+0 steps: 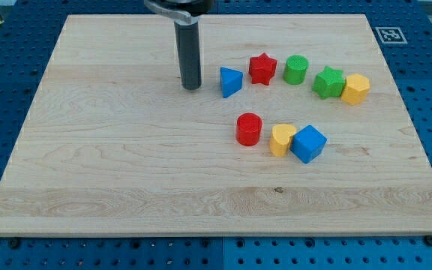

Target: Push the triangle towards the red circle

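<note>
The blue triangle (230, 81) lies on the wooden board (126, 172), above the view's middle. The red circle (249, 129) stands below it and slightly to the right, apart from it. My tip (191, 86) rests on the board just left of the blue triangle, with a small gap between them. The rod rises straight up out of the view's top.
A red star (262, 68) and a green circle (295, 70) sit right of the triangle. A green star (328, 82) touches a yellow hexagon (355, 88) further right. A yellow heart (280, 139) and a blue cube (308, 143) sit right of the red circle.
</note>
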Controlling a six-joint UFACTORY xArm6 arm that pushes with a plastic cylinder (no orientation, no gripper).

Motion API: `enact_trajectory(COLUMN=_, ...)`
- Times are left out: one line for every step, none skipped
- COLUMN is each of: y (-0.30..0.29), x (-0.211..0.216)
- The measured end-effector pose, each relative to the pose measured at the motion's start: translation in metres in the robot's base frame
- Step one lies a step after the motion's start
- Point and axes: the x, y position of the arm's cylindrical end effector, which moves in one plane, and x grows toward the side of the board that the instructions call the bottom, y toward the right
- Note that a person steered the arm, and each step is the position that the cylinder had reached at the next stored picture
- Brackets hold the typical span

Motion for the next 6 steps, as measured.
enact_trajectory(y=0.004, x=-0.021)
enact_trajectory(y=0.040, x=-0.022)
enact_trajectory(y=0.086, x=0.002)
enact_trajectory(y=0.098, x=0.015)
enact_trajectory(y=0.104, x=-0.005)
enact_trajectory(y=0.141, x=-0.003)
